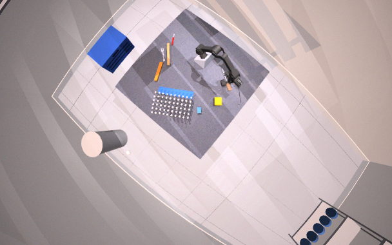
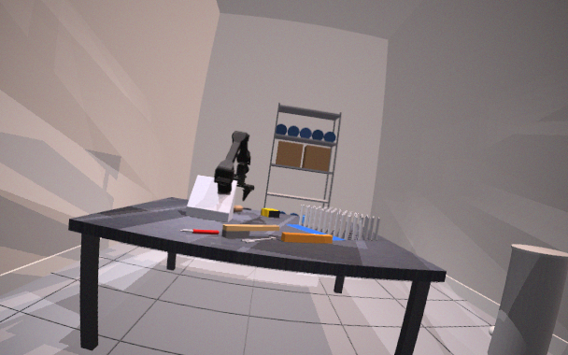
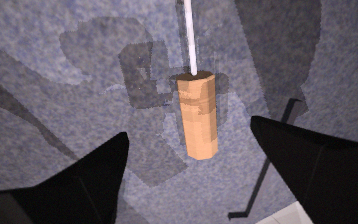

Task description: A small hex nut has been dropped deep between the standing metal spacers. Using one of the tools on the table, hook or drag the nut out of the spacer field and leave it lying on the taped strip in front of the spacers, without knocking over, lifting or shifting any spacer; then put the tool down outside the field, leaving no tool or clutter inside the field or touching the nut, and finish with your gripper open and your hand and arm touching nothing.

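Observation:
My gripper (image 1: 231, 82) (image 2: 248, 192) (image 3: 189, 129) is open and empty above a tool with a wooden handle (image 1: 229, 87) (image 2: 238, 208) (image 3: 200, 120) and a thin silver shaft (image 3: 190, 40). In the wrist view the handle lies between the two fingertips, on the table below them. A thin dark rod with bent ends (image 1: 240, 96) (image 3: 262, 175) lies beside it, partly behind the right finger in the wrist view. The metal spacers (image 1: 171, 111) (image 2: 338, 224) stand in rows behind the blue taped strip (image 1: 175, 92) (image 2: 312, 231). I cannot make out the nut.
A yellow block (image 1: 218, 101) (image 2: 268, 212) and a small light-blue block (image 1: 199, 110) lie between the tool and spacers. An orange bar (image 1: 158, 71) (image 2: 306, 237), wooden bar (image 1: 168, 54) (image 2: 250, 228), wrench (image 1: 163, 55) and red-handled tool (image 1: 173, 40) (image 2: 205, 232) lie across the table.

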Robot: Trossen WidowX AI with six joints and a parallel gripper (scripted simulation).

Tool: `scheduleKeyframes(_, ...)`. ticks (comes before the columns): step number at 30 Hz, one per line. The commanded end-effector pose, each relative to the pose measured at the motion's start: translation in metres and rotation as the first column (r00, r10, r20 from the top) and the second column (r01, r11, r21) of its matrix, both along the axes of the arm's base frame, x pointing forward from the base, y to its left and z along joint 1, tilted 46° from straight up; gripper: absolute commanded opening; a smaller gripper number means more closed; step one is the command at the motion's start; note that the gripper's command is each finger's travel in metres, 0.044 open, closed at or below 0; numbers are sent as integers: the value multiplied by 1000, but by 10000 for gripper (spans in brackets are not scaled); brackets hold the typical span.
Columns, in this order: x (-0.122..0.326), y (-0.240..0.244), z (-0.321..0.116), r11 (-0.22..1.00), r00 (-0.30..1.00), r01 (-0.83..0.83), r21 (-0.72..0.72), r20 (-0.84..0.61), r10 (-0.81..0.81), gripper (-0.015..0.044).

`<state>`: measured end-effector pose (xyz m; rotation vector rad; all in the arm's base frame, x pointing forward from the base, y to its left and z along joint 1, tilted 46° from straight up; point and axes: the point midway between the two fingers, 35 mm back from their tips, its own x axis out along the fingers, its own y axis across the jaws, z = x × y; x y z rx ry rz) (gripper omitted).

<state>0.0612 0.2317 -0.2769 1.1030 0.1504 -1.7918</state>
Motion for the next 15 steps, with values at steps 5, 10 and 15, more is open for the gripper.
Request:
scheduleKeyframes(5,-5,-2,2,1000,1000,-11,-5,-11,11,440)
scheduleKeyframes(10,-10,-4,7,1000,999,12,18,-36,-12,440)
scheduleKeyframes(15,-31,-17,26,991,987,98,95,-134,-85,440)
